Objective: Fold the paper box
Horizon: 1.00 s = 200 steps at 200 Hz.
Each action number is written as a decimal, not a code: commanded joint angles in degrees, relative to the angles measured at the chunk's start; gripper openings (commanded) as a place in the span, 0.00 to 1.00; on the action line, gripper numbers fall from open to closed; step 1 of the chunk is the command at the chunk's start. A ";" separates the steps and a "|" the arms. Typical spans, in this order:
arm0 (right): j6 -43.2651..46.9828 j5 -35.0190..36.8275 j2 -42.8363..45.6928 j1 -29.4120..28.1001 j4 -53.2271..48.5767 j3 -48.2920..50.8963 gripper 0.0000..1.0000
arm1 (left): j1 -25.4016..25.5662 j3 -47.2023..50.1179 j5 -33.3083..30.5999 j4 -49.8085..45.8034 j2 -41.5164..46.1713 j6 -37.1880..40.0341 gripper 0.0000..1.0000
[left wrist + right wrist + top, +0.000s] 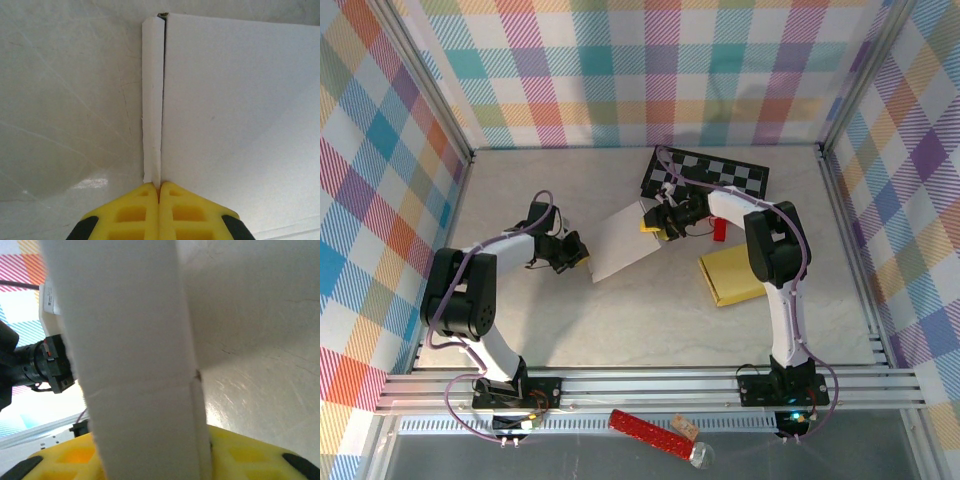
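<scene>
Paper box [623, 243] in hand, mid-fold: our left gripper [159, 187] pinches one edge; right gripper [657, 222] we cannot tell; next, crease

We find open tabletop [560, 180] along the far left and across the near strip ahead of the arm bases, where a claw could pass freely. The middle is taken by the white paper box [625, 243], with the left claw [582, 258] at its near-left corner and the right claw [653, 222] at its far-right corner. On the right, a checkerboard [705, 175], a small red block [719, 229] and a flat yellow box [732, 277] leave narrow gaps, and plaid walls [380, 150] close three sides.
</scene>
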<state>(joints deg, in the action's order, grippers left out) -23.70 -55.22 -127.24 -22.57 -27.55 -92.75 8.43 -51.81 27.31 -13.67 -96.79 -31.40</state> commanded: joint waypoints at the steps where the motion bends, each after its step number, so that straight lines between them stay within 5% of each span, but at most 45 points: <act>1: -2.36 -2.89 0.31 -0.68 1.35 0.00 0.40 | -0.87 -0.91 -3.75 -5.08 -2.03 1.29 0.07; 72: -11.16 -3.05 0.44 0.02 -1.92 -1.40 0.31 | 2.50 -2.31 -7.46 -2.96 11.62 9.38 0.23; 117: -23.26 -2.79 3.04 2.01 -4.82 0.06 0.30 | 10.48 -2.63 -3.94 -1.78 22.17 28.41 0.34; 131: -27.19 -3.17 3.39 2.85 -7.51 0.10 0.30 | 14.30 -4.48 -3.64 -7.70 23.69 36.62 0.37; 168: -35.68 -4.18 6.20 3.78 -11.05 3.20 0.31 | 23.56 -9.68 -13.10 -20.49 22.31 52.73 0.41; 200: -40.59 -5.51 8.16 3.92 -12.66 6.51 0.32 | 26.48 -9.62 -22.33 -21.22 21.35 59.28 0.44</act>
<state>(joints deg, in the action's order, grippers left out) -57.56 -59.48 -121.49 -18.52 -35.86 -88.71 33.85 -60.60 13.61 -30.04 -74.28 17.76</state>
